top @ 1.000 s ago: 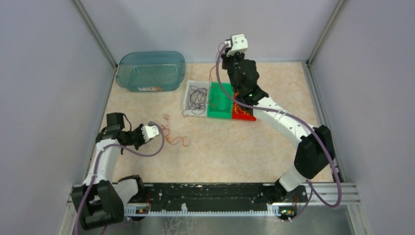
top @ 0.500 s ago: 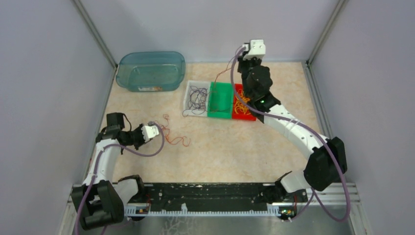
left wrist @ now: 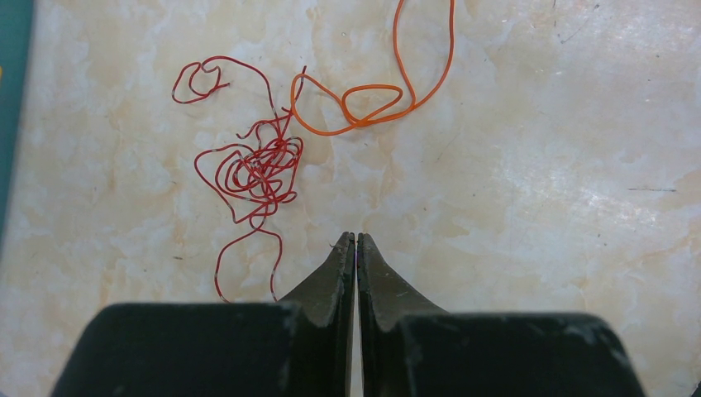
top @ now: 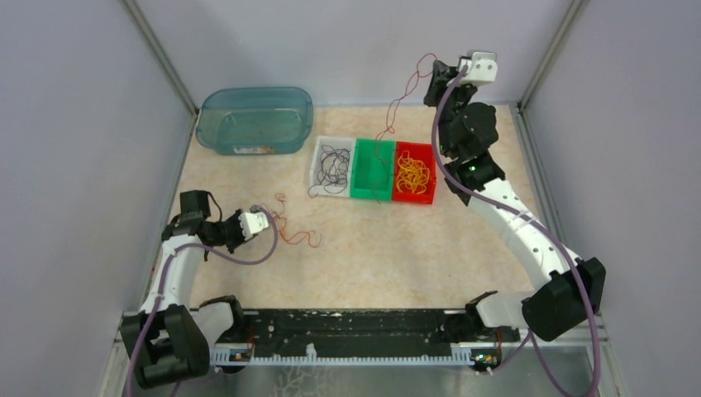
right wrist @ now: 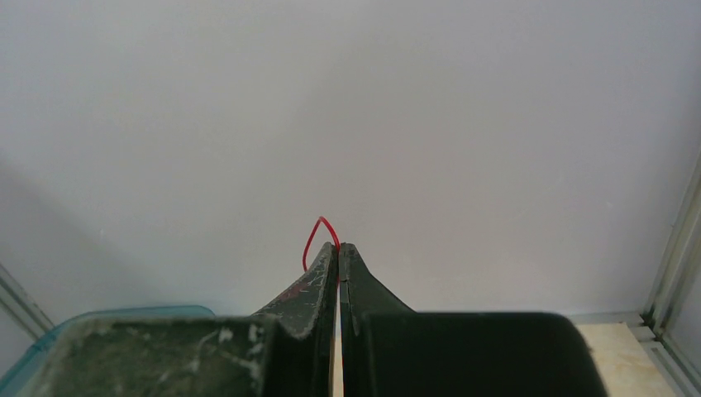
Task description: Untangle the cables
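The dark red cable point(top: 395, 106) hangs in the air as one long strand. Its top is pinched in the clenched right tool point(right wrist: 339, 248) and its lower end reaches the green tray point(top: 369, 197). A second ago that tool was already high over the trays; it has since moved right and a little further up, drawing the cable out, so this strand looks nearly free. A red tangle point(left wrist: 256, 169) and an orange cable point(left wrist: 372, 103) lie on the desk point(top: 397, 248) just ahead of the left tool point(left wrist: 356, 238), which is clenched on nothing and unmoved.

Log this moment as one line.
right gripper: shut on red cable, dangling over green bin | left gripper: shut, beside red tangle on table
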Controlling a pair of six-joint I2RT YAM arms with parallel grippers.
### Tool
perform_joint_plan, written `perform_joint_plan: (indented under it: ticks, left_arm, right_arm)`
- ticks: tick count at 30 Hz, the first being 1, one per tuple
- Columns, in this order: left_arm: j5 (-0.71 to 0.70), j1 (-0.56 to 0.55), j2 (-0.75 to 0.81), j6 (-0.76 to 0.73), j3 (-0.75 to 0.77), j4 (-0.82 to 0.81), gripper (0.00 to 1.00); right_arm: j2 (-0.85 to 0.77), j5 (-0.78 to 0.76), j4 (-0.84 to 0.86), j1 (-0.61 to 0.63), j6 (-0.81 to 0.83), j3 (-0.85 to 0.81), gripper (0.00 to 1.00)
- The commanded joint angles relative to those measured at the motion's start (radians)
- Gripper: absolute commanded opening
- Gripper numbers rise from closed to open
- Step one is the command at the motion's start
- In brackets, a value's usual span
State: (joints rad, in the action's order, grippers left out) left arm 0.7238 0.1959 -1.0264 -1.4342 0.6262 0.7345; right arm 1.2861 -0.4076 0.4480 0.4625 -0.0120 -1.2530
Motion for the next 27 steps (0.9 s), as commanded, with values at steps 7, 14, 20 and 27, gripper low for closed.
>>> perform_joint_plan:
  ticks: [7,14,20,27]
  left_arm:
    - [0.056,-0.007,-0.009,-0.018,0.013,0.023,0.08]
    - [0.101,-0.006,-0.011,0.020,0.047,0.037,0.08]
    - [0.141,-0.007,-0.010,0.047,0.094,0.080,0.07]
    - [0.184,-0.007,0.001,0.071,0.126,0.112,0.07]
  right_arm:
    - [0.109,0.067,-0.006,0.005,-0.018,-0.029,0.00]
    - [0.170,0.095,-0.018,0.069,-0.017,0.016,0.00]
    - [0.192,0.053,-0.012,0.132,-0.018,0.086,0.00]
    - [0.210,-0.054,-0.039,0.157,-0.055,0.188,0.00]
